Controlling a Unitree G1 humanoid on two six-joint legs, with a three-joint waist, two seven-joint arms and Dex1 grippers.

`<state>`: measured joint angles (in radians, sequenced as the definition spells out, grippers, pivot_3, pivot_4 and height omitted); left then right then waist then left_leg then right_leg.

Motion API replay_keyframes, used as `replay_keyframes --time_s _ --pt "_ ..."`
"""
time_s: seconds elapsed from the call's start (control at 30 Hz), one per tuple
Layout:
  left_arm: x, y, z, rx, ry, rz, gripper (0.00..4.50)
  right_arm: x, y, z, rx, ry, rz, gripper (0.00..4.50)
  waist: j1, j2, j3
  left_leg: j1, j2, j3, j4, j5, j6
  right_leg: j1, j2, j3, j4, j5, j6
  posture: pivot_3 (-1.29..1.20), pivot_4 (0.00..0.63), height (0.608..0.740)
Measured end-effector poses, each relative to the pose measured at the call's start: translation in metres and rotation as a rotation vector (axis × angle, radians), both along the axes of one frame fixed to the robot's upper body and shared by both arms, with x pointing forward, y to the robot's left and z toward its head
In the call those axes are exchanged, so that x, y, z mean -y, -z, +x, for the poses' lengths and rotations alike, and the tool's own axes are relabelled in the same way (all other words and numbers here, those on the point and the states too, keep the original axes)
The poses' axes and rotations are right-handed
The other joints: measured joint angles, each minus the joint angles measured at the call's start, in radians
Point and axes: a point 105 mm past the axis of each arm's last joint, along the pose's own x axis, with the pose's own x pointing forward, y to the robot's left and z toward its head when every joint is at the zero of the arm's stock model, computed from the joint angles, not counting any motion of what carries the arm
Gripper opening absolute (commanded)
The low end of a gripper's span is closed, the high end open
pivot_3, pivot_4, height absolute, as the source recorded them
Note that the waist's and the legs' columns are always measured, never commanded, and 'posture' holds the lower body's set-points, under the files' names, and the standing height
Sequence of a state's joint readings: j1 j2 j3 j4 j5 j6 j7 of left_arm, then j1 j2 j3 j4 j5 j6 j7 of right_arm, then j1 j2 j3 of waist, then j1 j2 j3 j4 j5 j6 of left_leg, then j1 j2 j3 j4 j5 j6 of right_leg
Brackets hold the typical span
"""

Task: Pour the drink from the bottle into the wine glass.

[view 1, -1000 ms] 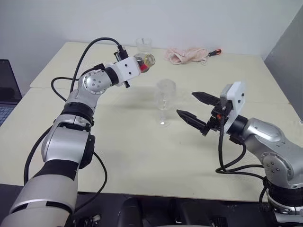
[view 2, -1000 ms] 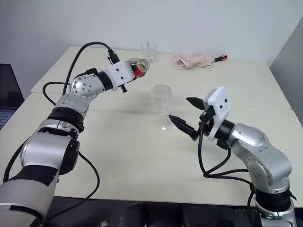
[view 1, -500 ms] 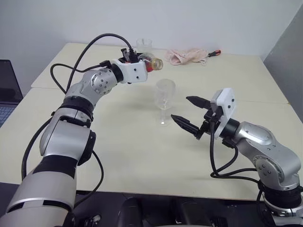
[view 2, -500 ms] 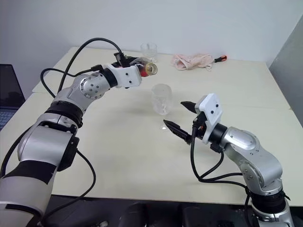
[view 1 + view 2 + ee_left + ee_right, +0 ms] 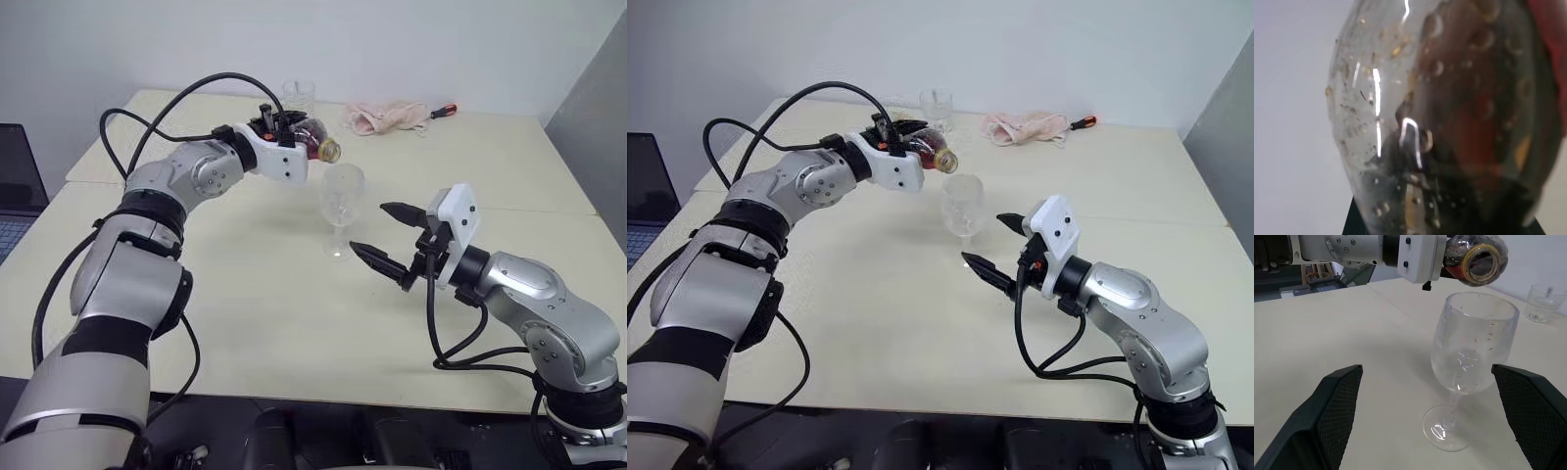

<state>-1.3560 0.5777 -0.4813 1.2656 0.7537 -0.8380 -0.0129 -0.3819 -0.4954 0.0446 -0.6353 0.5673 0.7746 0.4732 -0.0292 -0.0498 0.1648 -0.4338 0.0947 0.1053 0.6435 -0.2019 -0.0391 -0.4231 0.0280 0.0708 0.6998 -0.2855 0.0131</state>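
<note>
The left gripper [image 5: 294, 132], in the upper middle of the left eye view, is clamped on the bottle [image 5: 315, 145] and carries it tipped nearly level, its open mouth facing the wine glass [image 5: 340, 210] at centre frame. In the right wrist view the mouth sits just above and behind the glass rim, and the drink [image 5: 1484, 249] shows dark inside the body; nothing is in the bowl yet. To pour well, the mouth should come over the middle of the bowl before the tilt deepens, and the roll should be slow so the stream stays thin and does not splash the table [image 5: 255, 313]. The right gripper [image 5: 387, 238], right of centre, has its fingers spread wide beside the stem, apart from it; it could steady the glass
</note>
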Motion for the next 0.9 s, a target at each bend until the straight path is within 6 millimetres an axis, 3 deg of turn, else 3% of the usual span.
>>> replay_keyframes --time_s 0.43,0.9 --pt "0.005 -0.008 0.0 0.101 0.007 0.134 1.03 0.0 0.0 0.0 -0.001 -0.002 -0.006 4.5 0.0 0.0 0.0 0.0 0.0 0.0 0.0 0.0 0.0 0.0 0.0 0.0 0.0 0.0 0.0 0.0 0.15 0.74" --pt "0.002 -0.01 0.002 0.136 -0.013 0.152 1.03 0.0 0.0 0.0 -0.001 -0.002 -0.007 4.5 0.0 0.0 0.0 0.0 0.0 0.0 0.001 0.0 0.0 0.0 0.0 0.0 0.001 0.0 0.0 0.0 0.15 0.74"
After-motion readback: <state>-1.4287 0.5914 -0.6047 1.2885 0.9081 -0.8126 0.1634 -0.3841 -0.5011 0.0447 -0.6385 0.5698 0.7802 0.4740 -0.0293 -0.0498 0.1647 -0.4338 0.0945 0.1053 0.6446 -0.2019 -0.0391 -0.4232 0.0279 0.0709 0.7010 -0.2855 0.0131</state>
